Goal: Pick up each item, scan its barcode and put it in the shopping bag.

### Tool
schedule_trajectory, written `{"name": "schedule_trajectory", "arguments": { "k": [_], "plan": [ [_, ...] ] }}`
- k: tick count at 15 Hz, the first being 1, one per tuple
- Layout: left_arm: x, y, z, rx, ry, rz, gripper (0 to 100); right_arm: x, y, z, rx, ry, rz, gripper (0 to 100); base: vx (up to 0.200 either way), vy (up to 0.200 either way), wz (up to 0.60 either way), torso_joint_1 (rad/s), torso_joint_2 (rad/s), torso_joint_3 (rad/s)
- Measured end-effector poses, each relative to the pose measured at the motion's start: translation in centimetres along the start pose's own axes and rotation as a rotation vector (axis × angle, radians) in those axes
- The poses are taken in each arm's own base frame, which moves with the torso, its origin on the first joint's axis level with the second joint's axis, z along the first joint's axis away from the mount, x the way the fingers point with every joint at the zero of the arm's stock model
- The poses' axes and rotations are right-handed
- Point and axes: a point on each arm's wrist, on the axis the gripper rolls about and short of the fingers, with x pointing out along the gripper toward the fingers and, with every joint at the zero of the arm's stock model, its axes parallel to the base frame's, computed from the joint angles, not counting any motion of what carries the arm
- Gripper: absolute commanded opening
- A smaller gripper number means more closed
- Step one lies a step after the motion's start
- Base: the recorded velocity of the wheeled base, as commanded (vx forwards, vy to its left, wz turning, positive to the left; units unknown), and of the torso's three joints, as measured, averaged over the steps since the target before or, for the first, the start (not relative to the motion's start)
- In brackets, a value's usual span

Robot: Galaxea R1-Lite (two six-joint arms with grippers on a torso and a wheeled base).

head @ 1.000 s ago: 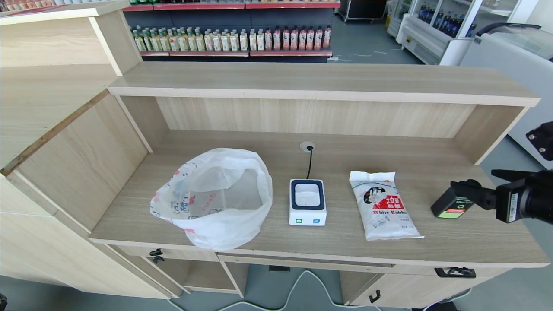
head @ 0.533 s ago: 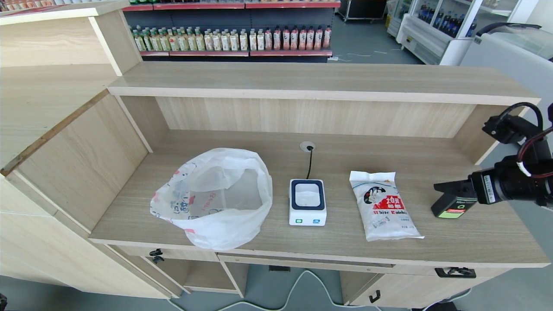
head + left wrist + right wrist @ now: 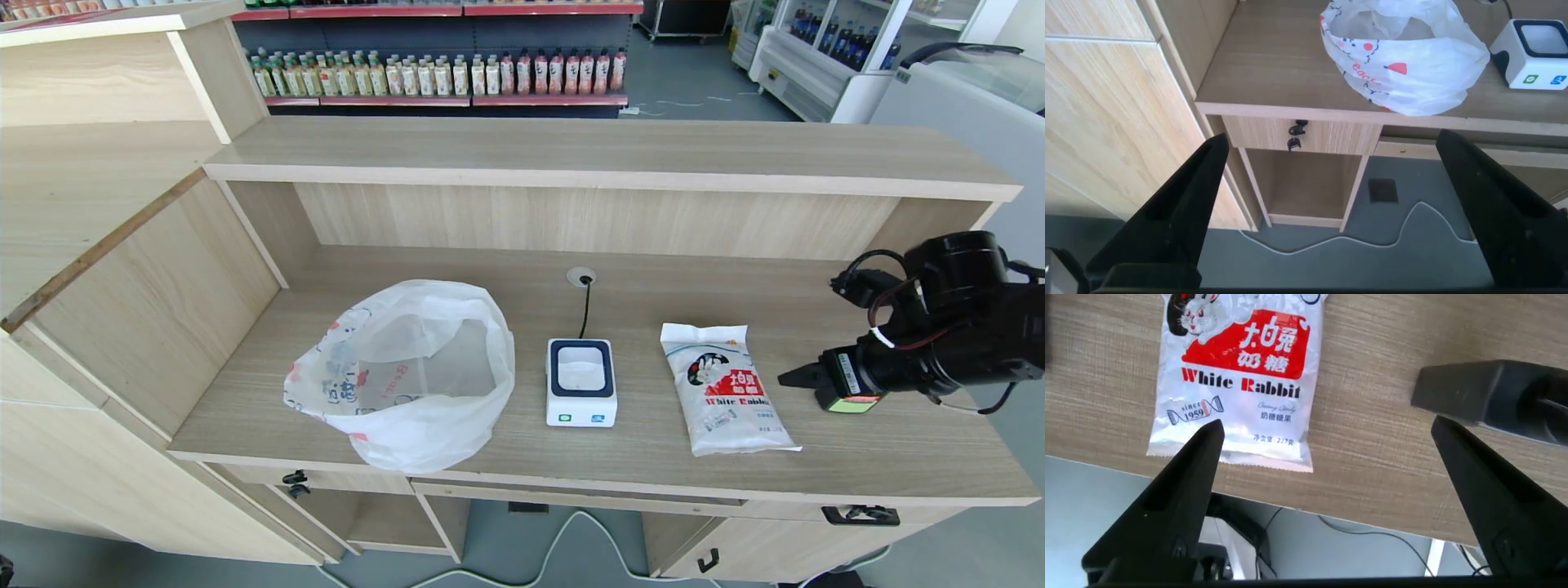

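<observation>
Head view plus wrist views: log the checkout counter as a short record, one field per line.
Shopping bag: mouth open, on the left part of the counter, nothing seen inside
Scanner: mid-counter, beside the bag, cabled
Candy bag: lying flat, right of the scanner
Dark box: counter's right end, partly hidden in the head view
Right gripper: open, above the counter between candy bag and box
Left gripper: open, raised before the counter's left front

Wooden counter (image 3: 735, 294), bottle shelves (image 3: 441, 77) behind
</observation>
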Motion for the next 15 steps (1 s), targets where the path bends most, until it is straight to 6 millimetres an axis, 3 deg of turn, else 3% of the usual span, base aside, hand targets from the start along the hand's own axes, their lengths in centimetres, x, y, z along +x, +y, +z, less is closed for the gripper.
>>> {"name": "schedule_trajectory", "arguments": {
  "k": [8,15],
  "plan": [
    [0.0,0.0,0.0,0.0,0.0,0.0,100,6.9,2.6,2.8,-0.039,0.01,0.078,100,0.0,0.0,0.0,0.0,0.0,0.0],
    [0.0,0.0,0.0,0.0,0.0,0.0,100,10.0,3.1,2.4,-0.049,0.054,0.097,100,0.0,0.0,0.0,0.0,0.0,0.0]
  ]
}}
